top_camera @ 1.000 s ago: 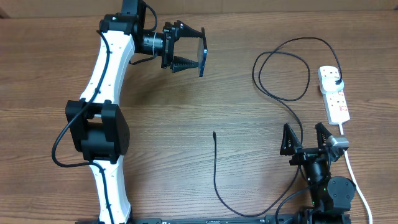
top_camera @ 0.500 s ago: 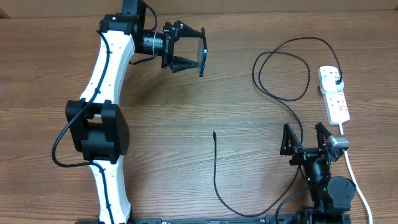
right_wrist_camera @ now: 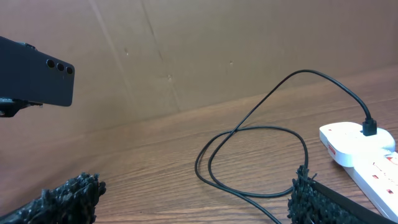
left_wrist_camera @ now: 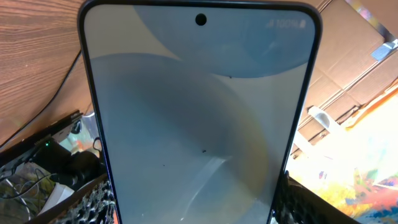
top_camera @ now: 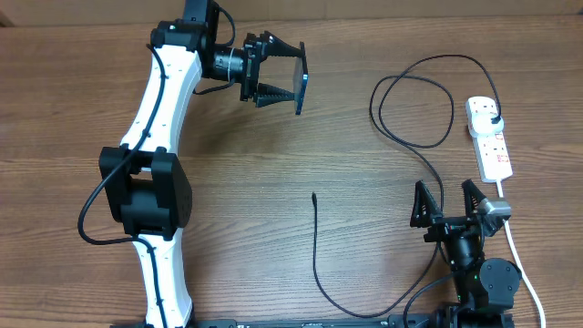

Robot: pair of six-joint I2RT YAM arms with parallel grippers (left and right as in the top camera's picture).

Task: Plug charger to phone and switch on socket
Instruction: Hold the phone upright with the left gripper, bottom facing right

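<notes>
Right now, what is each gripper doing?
Left gripper: shut on the phone.
Right gripper: open, holding nothing.

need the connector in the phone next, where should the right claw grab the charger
Probably just behind the connector tip, coming straight down with the right claw, fingers either side of the charger. That stretch lies flat and straight on the table, so the tip would stick out ready to insert.
</notes>
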